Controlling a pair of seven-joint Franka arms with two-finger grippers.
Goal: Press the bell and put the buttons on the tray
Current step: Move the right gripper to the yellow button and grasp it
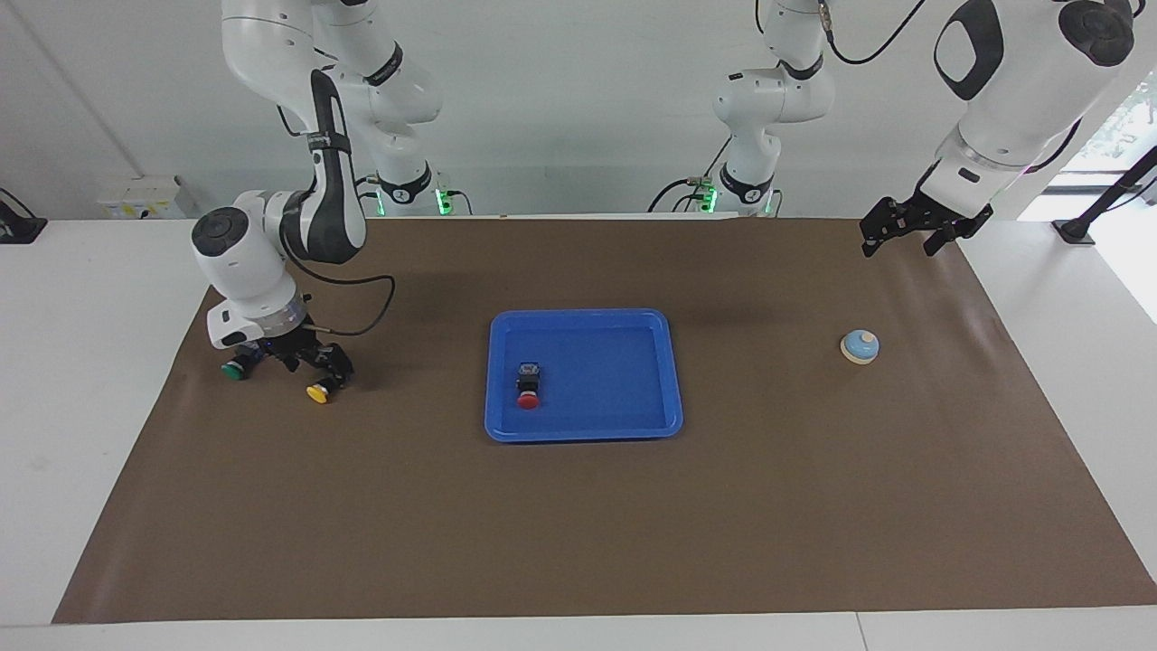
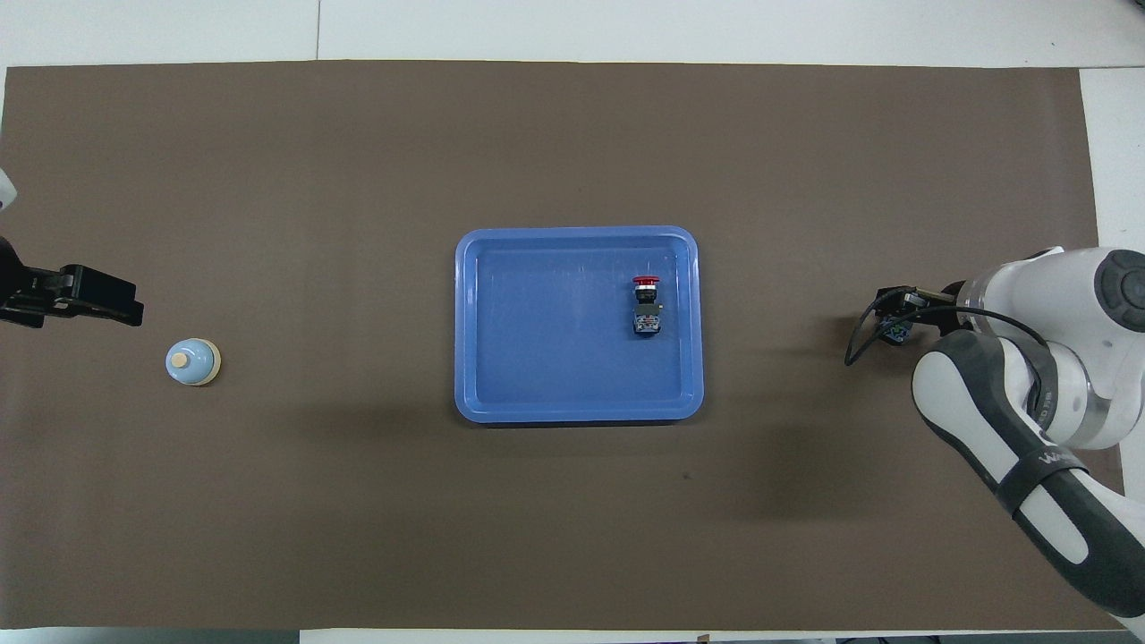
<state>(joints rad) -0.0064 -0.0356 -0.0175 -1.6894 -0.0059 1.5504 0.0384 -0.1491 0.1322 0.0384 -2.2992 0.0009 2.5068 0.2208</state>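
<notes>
1. Two buttons are still lying on the brown mat (image 1: 578, 506) at the right arm's end: the green button (image 1: 237, 368) and the yellow button (image 1: 318, 391). The red button (image 1: 528, 387) is already lying in the blue tray (image 1: 673, 362), at about eight o'clock on its floor in the facing view.
2. We are hovering the right gripper (image 1: 303, 357) low over the yellow button, fingers spread apart and closed on nothing; whether they are already touching it we cannot tell.
3. We are judging these buttons as light, rigid and hard, the rounded caps likely slippery, so we are aiming for the flat sides of the black blocky body.
4. We are keeping the left gripper (image 1: 908, 231) waiting, fingers apart, in the air at about one o'clock from the bell (image 1: 860, 345) in the facing view.
</notes>
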